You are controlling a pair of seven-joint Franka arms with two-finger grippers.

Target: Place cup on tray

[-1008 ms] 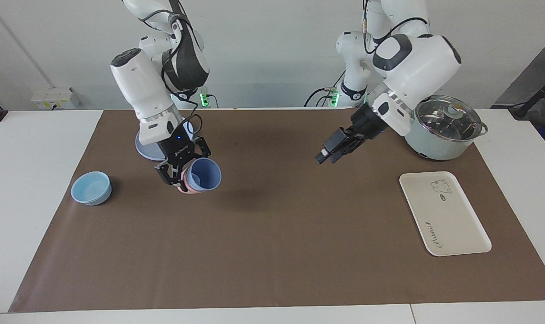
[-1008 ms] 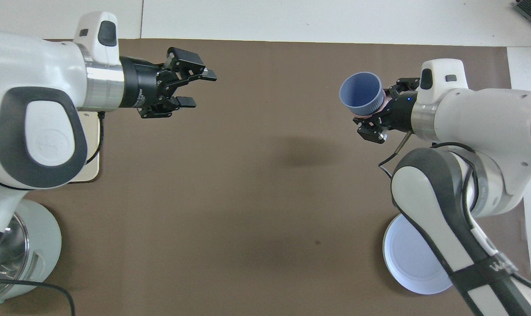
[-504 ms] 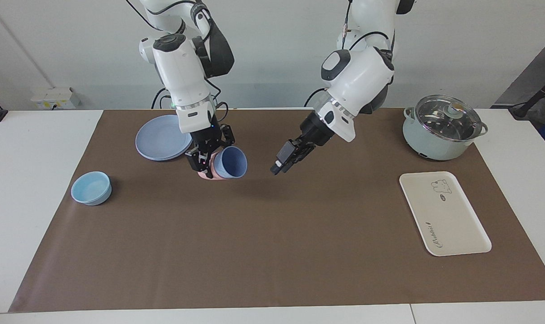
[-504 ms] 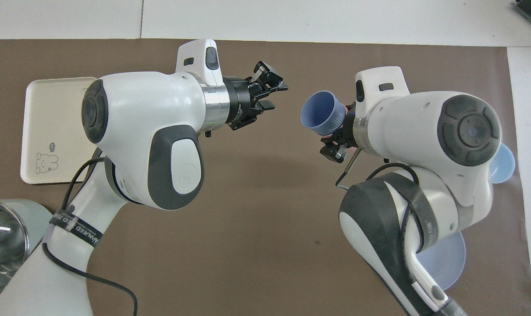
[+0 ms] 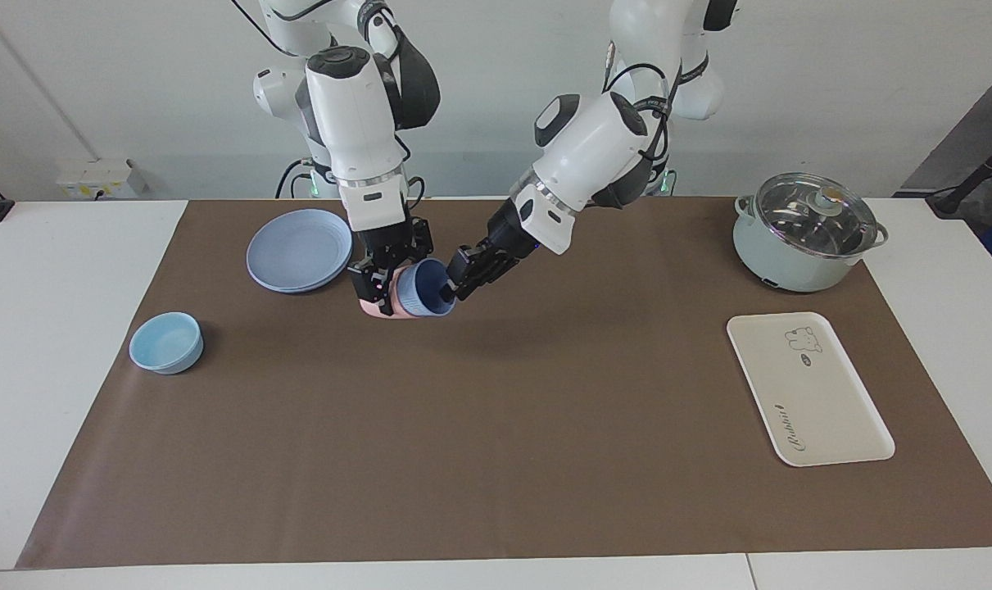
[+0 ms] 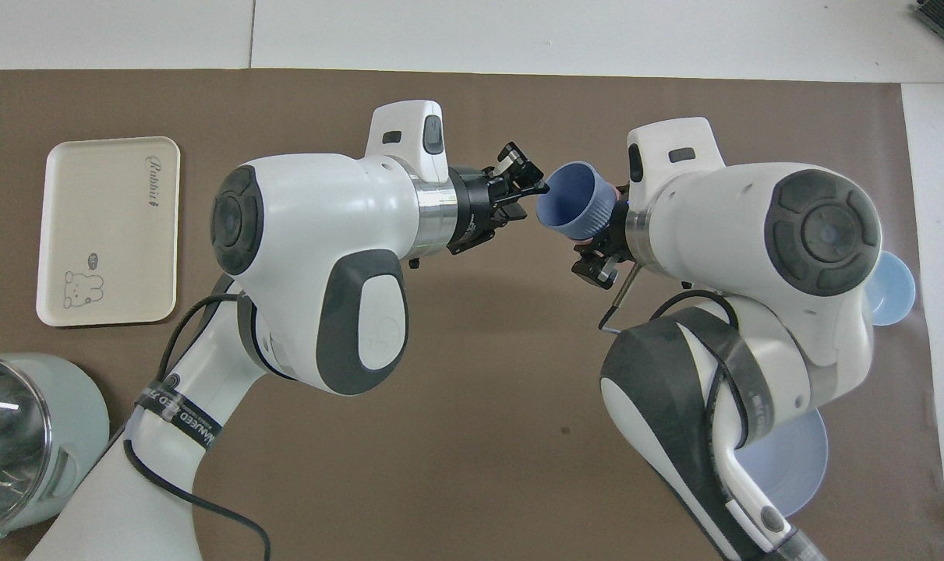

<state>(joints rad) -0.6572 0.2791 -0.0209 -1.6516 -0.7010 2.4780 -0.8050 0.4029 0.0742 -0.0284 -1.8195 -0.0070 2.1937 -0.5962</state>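
1. Over the middle of the brown mat [image 5: 496,426], the cup [image 5: 427,289] is held up in the air, tipped on its side with its mouth turned toward the left arm's end of the table.
2. The cup is seen nested in a pink tumbler [image 5: 378,307], of which only the base shows, and this stack is clamped by the right gripper [image 5: 385,283] — its fingers are closed on the pink base.
3. The left gripper [image 5: 455,287] is placed at the cup's rim, one fingertip inside the mouth; whether the rim is already pinched cannot be told.
4. The tray [image 5: 808,388] is left lying flat on the mat at the left arm's end, well apart from the cup, with nothing on it.
5. A lidded pot [image 5: 807,232] is set nearer to the robots than the tray.
6. A plate [image 5: 299,249] is found on the mat toward the right arm's end, nearer to the robots than a low bowl [image 5: 166,342].
7. In the overhead view, the cup [image 6: 571,200] is framed between the two wrists — the left gripper [image 6: 528,189] just at its lip.
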